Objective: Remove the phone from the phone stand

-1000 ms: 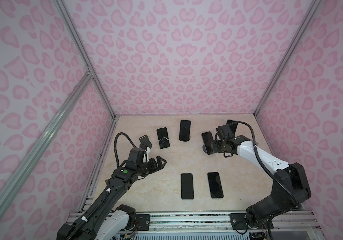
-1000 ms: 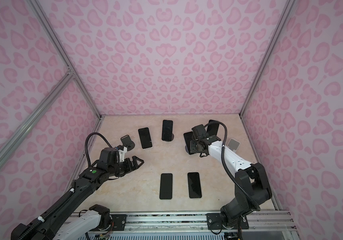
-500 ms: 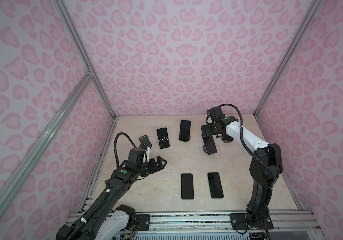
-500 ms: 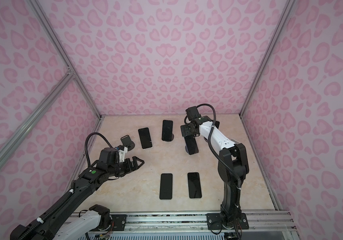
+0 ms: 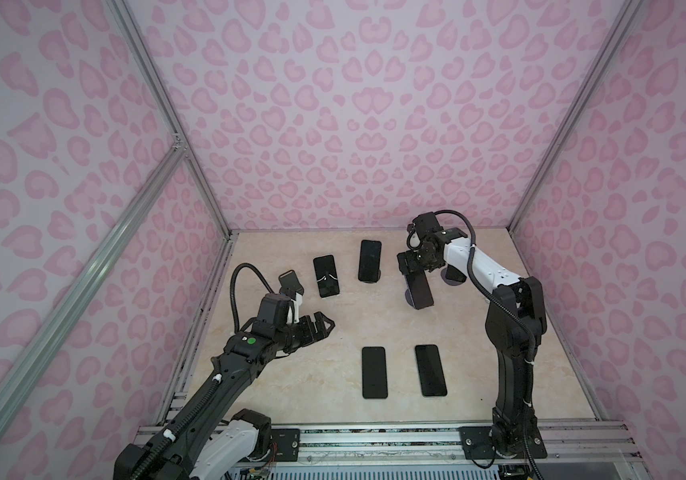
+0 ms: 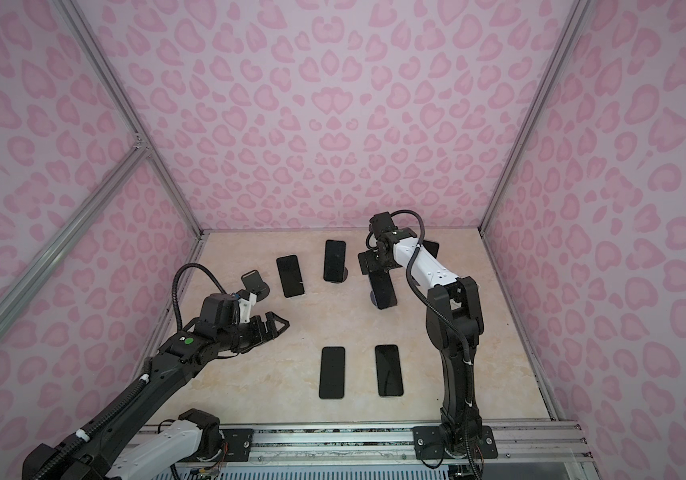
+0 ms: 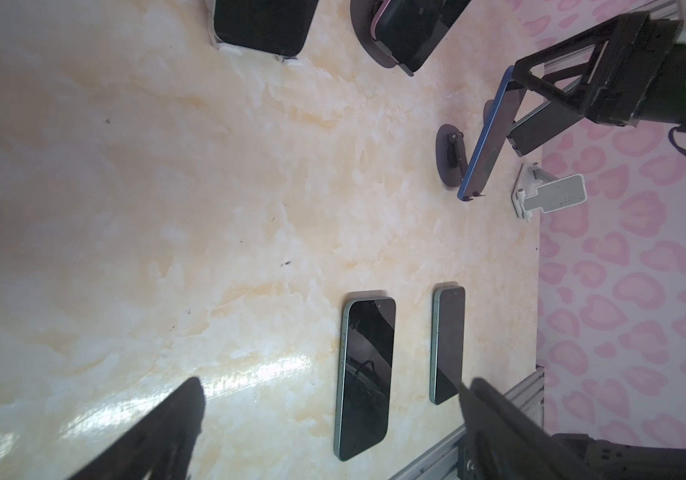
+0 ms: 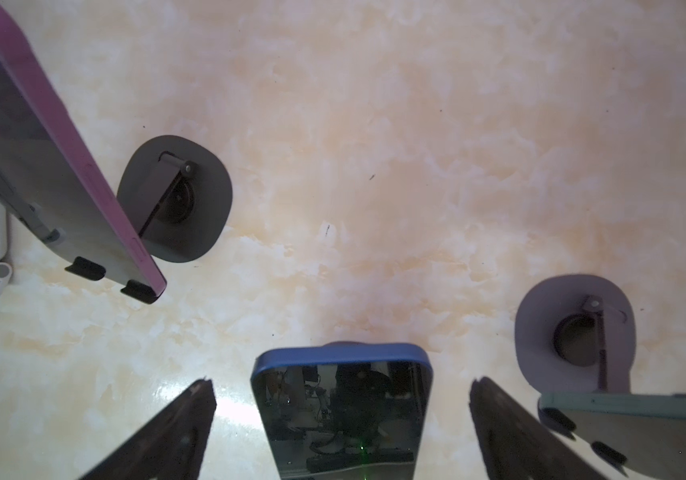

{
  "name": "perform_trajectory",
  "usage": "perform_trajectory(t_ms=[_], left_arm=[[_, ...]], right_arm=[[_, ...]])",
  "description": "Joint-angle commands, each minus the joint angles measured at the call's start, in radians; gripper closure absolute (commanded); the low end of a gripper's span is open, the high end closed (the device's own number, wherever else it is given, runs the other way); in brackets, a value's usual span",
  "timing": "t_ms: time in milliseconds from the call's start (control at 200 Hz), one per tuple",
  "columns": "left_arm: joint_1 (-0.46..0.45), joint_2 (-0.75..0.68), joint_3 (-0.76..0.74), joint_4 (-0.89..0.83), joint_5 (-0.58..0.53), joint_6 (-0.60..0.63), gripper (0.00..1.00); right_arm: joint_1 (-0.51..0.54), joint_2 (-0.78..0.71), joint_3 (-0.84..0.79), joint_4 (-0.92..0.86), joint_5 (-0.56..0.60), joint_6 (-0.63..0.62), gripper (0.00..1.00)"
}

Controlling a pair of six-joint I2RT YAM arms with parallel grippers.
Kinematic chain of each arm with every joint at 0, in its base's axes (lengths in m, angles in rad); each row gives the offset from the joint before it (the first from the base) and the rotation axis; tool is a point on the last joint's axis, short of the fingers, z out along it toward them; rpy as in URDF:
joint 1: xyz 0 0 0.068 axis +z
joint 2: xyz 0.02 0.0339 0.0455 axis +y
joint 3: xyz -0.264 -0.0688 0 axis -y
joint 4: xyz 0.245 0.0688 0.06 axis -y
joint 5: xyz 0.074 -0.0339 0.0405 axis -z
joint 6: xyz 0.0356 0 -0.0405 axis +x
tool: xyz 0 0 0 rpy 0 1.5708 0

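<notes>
Blue-edged phone w/ a dark glass face (image 8: 343, 415) sits propped on a dark grey round-based stand (image 7: 448, 160), leaning back, and its top edge lies right between the two fingers of the right end effector (image 8: 340, 380), w/ a clear gap on each side, i.e. no contact yet. Jaws stand wide and hold nothing. Phone's long axis runs away from that end effector, down to the stand's small lip hooks (image 7: 476, 194) at the far end; the jaws span its short axis, the width, which is the line-up a side pinch needs. Left end effector (image 5: 320, 326) hovers well apart over the marbled beige counter (image 5: 374, 320), also wide and empty, so the right arm (image 5: 480, 266) is clearly the nearer one and prob. does the pick. Judging by this, step = pre-grasp: next would be to drop a bit further along the phone, close on both edges, then pull back up along the long axis so the bottom clears the hooks before moving off. Watch-outs: a teal-edged phone (image 8: 624, 409) on a lilac-grey stand (image 8: 536, 332) is just beside one finger, and a purple-edged phone (image 8: 54, 166) leans near the other side; wide jaws could clip either, esp. the teal one. Glass + smooth edges look slippery, and the stand looks light, so it may come up w/ the phone if the hooks catch.
</notes>
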Motion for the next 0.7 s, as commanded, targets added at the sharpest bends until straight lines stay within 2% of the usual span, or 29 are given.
perform_trajectory(t_ms=[0, 235, 500, 695], left_arm=[[0.002, -0.010, 0.003, 0.005, 0.010, 0.005, 0.01], [0.002, -0.018, -0.008, 0.001, 0.008, 0.004, 0.01], [0.001, -0.013, 0.000, 0.003, 0.008, 0.002, 0.01], [0.002, -0.013, -0.003, 0.002, 0.009, 0.000, 0.01]], right_arm=[[-0.003, 0.010, 0.002, -0.002, 0.017, 0.011, 0.02], [-0.007, 0.033, 0.021, -0.007, -0.024, 0.005, 0.02], [-0.008, 0.048, 0.025, -0.014, -0.018, -0.001, 0.02], [-0.009, 0.060, 0.028, -0.015, -0.019, -0.004, 0.07]])
